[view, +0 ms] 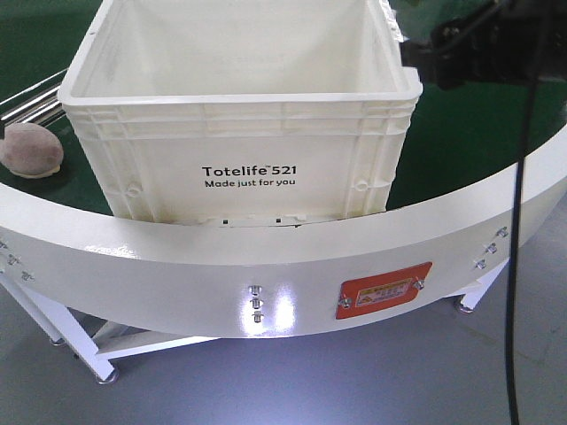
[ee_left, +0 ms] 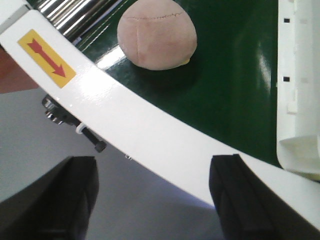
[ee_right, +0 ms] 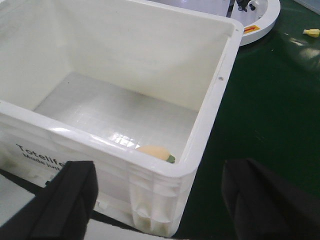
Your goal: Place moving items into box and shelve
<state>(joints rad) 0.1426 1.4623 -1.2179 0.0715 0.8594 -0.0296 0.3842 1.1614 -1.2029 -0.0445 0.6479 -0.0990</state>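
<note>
The box [view: 159,177], a large white tote printed "Totelife 521 Made just for you", stands upright on the green surface of the bench [view: 478,124], just behind the bench's curved white rim [view: 177,257].

The pale yellow plush fruit [ee_right: 154,152] lies on the box floor in the corner nearest the right wrist camera, with its green stem end against the wall. The pinkish-brown plush fruit [view: 31,149] rests on the green surface to the left of the box, apart from it and near the steel rollers [view: 27,102].

The left end effector [ee_left: 154,170] is released: its two black fingers [ee_left: 75,195] stand wide apart with nothing between them. It hovers outside the rim, short of the pinkish-brown fruit, and a yellow sticker with a red arrow [ee_left: 46,58] sits on the rim nearby.

The right end effector [ee_right: 160,167] is also released and holds nothing. It hangs above the box's near right corner. An orange plate [view: 385,288] is screwed to the rim's outer face.
</note>
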